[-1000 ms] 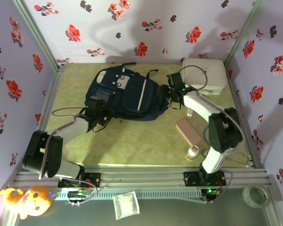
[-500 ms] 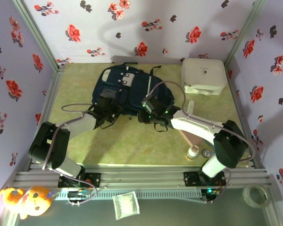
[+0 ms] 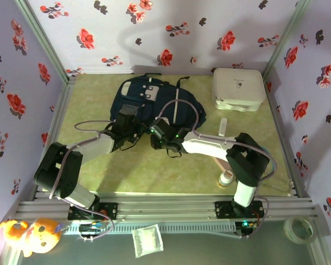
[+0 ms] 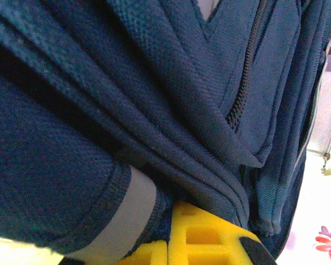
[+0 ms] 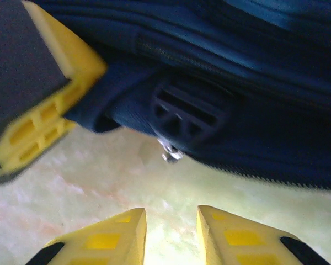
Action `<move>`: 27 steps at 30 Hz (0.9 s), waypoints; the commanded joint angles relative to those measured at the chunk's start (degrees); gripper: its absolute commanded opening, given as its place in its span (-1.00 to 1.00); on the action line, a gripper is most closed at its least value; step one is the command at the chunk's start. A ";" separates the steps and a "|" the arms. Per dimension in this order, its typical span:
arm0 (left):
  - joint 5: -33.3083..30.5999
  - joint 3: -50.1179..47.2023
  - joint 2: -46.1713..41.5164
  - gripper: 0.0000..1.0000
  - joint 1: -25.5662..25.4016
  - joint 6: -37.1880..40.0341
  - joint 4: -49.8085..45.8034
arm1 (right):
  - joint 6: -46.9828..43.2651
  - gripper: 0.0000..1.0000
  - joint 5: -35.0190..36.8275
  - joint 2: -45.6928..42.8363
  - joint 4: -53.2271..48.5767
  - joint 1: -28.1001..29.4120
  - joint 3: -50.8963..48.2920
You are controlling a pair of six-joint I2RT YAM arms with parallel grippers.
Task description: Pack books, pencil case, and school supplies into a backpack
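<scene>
The navy backpack (image 3: 157, 102) lies at the middle back of the table with its pale buckle tabs facing up. My left gripper (image 3: 127, 128) is shut on a fold of its near left edge. In the left wrist view the yellow fingers (image 4: 209, 237) pinch blue fabric with a grey band (image 4: 127, 215). My right gripper (image 3: 158, 136) hovers open at the bag's near edge. Its fingertips (image 5: 127, 234) stand apart over bare table, below a black plastic tab (image 5: 185, 116). The pinkish pencil case (image 3: 221, 164) peeks from under the right forearm. The books are out of view.
A white rounded box (image 3: 238, 88) stands at the back right. A white tube (image 3: 223, 126) lies in front of it, and a small white bottle (image 3: 226, 178) stands near the right arm's base. Flowered walls close in three sides.
My right arm swung from the backpack's right side across to its near edge, and its jaws narrowed. The backpack shifted toward the back wall and turned, held by the left gripper.
</scene>
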 commanded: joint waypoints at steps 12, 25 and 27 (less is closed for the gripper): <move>5.28 2.23 -1.61 -1.00 -1.36 1.28 4.85 | 1.24 -0.43 12.16 6.49 -0.67 0.22 5.78; 5.36 2.64 -2.58 -1.00 -1.43 2.16 5.07 | -1.27 -0.62 16.78 7.88 -3.66 0.20 9.54; 5.37 2.78 -2.49 -1.00 -1.36 2.72 5.19 | -1.09 -0.70 17.68 7.19 -3.92 0.20 9.49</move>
